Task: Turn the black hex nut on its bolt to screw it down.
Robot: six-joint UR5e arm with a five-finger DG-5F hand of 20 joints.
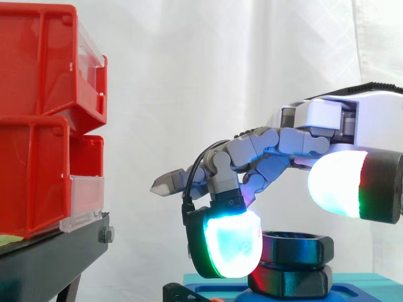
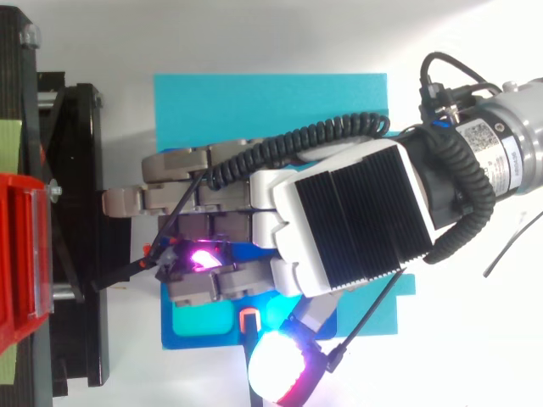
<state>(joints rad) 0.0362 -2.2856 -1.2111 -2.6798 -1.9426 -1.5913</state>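
1. White curtain [image 1: 189, 75]: hanging behind everything in the side view.
2. White bench [image 2: 254, 34]: showing from above, carrying the work.
3. Stacked red plastic bins [image 1: 38, 126]: sitting at the left on a black metal stand [image 1: 44, 258]. The side view is showing two tiers with clear front lips.
4. Grey and white robot hand [image 1: 277, 148]: reaching in from the right and hanging over the work. From above, its grey fingers are covering the nut entirely.
5. Flat cyan mat [image 2: 271, 102]: lying on the bench under the hand, plain from above.
6. Blue fixture block [image 1: 365, 284]: sitting on the mat, its top edge showing at the bottom of the side view.
7. Fingers [image 1: 232, 244]: curling downward. One cyan-green glowing pad is pressing against the left side of the nut, and a magenta glow [image 2: 201, 254] is showing between the fingers from above. The white-glowing thumb pad [image 1: 337, 182] is standing up and to the right, apart from the nut.
8. Black hex nut [image 1: 296, 246]: sitting level above the blue block, directly on top of a second black hexagonal piece [image 1: 296, 281].
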